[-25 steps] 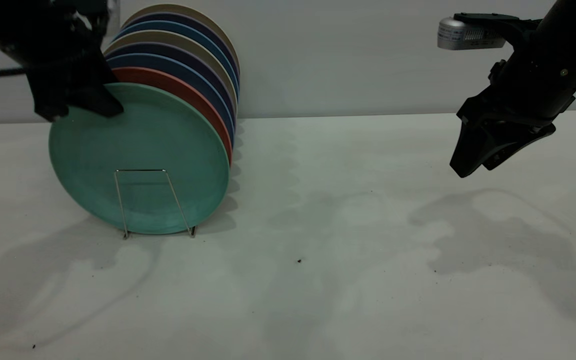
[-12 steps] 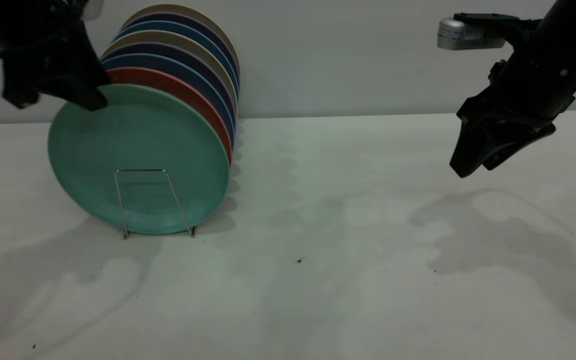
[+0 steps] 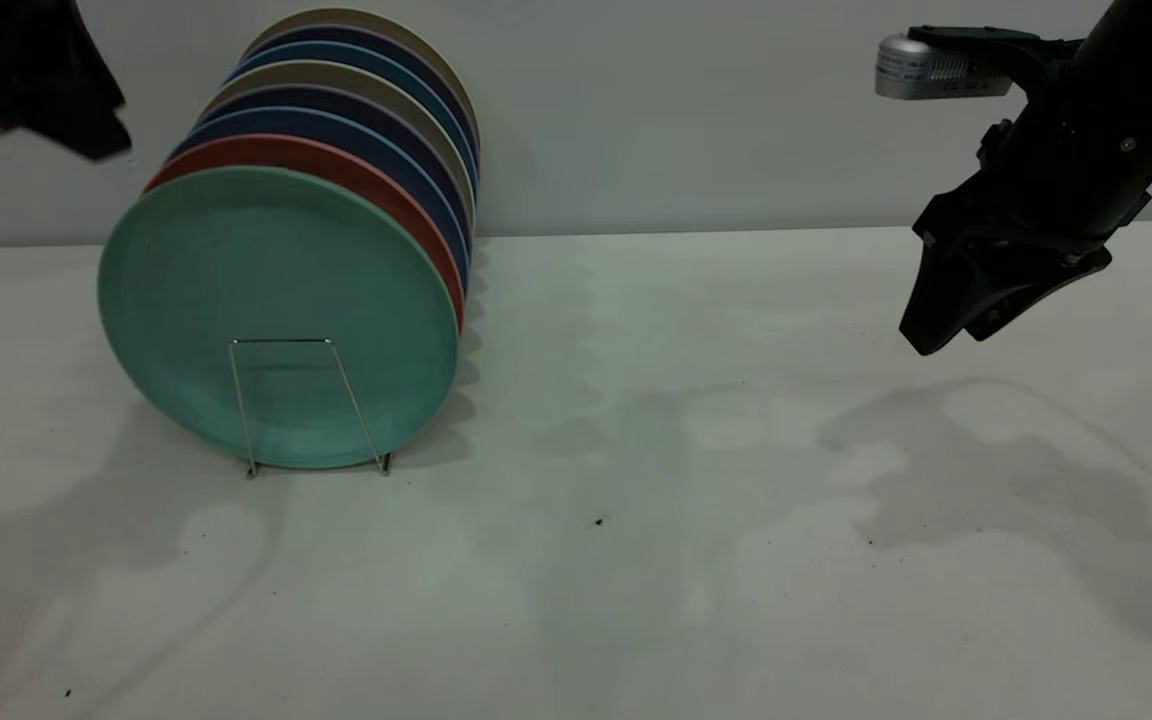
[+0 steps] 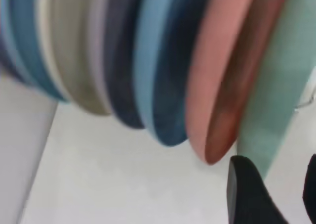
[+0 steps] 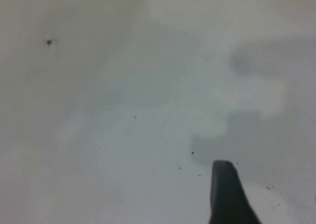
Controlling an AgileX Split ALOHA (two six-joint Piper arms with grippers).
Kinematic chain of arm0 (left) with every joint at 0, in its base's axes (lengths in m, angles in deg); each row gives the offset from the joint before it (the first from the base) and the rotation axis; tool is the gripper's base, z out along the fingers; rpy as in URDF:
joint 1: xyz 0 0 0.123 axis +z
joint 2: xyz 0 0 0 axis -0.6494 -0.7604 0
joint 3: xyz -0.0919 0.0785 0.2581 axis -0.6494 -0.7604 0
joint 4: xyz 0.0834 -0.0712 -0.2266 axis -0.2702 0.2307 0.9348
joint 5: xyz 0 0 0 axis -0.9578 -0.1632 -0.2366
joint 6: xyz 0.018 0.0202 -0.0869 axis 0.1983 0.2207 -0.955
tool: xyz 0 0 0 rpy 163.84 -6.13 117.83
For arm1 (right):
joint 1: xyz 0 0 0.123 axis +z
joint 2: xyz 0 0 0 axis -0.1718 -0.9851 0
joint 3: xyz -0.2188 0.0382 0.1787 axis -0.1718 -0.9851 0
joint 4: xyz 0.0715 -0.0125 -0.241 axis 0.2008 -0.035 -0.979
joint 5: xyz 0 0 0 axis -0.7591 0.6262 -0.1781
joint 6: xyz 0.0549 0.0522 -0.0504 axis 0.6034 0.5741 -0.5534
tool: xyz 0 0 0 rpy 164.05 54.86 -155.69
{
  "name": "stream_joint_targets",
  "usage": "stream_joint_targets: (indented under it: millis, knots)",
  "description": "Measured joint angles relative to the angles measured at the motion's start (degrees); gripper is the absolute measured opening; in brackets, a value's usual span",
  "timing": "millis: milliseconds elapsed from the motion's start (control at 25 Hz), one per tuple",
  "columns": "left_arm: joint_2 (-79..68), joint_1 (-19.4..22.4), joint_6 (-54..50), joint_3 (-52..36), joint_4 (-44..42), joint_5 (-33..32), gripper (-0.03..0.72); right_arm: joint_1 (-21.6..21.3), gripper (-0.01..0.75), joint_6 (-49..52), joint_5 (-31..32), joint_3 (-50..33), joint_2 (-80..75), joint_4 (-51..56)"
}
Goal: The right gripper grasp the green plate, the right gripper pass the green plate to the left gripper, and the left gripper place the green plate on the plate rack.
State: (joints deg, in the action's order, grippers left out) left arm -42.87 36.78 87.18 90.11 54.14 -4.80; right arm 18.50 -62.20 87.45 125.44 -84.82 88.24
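Note:
The green plate (image 3: 276,300) stands on edge in the front slot of the plate rack (image 3: 291,342), leaning back against a salmon-pink plate (image 3: 376,185). The left gripper (image 3: 36,140) hangs at the top left, above and left of the green plate's rim and clear of it, open and empty. In the left wrist view one of its fingers (image 4: 247,199) shows just off the green plate's edge (image 4: 281,100). The right gripper (image 3: 951,340) hovers at the far right above the table, open and empty. Only one of its fingers (image 5: 224,194) shows in the right wrist view.
Behind the pink plate, several dark blue and beige plates (image 3: 386,110) fill the rack. The white table (image 3: 686,450) stretches between the rack and the right arm, with a few dark specks (image 3: 598,521). A grey wall stands behind.
The left gripper has let go of the green plate's top rim and moved up and to the left. The plate stays in the rack. The right arm has not moved.

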Motion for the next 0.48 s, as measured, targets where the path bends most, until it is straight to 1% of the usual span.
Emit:
stream_joint_targets:
  millis: [120, 240, 320, 400, 480]
  knots:
    - [2.41, 0.00, -15.12, 0.00, -0.19, -0.21, 0.314, 0.00, 0.440, 0.11, 0.37, 0.00, 0.00, 0.00]
    - [5.45, 0.00, -38.89, 0.00, -2.68, -2.68, 0.314, 0.00, 0.440, 2.03, 0.87, 0.00, 0.05, -1.11]
    - [7.85, 0.47, -56.08, 0.00, -7.56, -6.51, 0.314, 0.00, 0.440, 5.28, 1.82, 0.00, 0.48, -4.53]
    - [9.93, 1.79, -72.43, 0.00, -14.97, -12.48, 0.314, 0.00, 0.440, 11.14, 3.37, 0.00, 1.60, -9.94]
    - [11.69, 2.87, -82.51, 0.00, -24.45, -18.95, 0.314, 0.00, 0.440, 18.42, 5.50, 0.00, 3.60, -16.93]
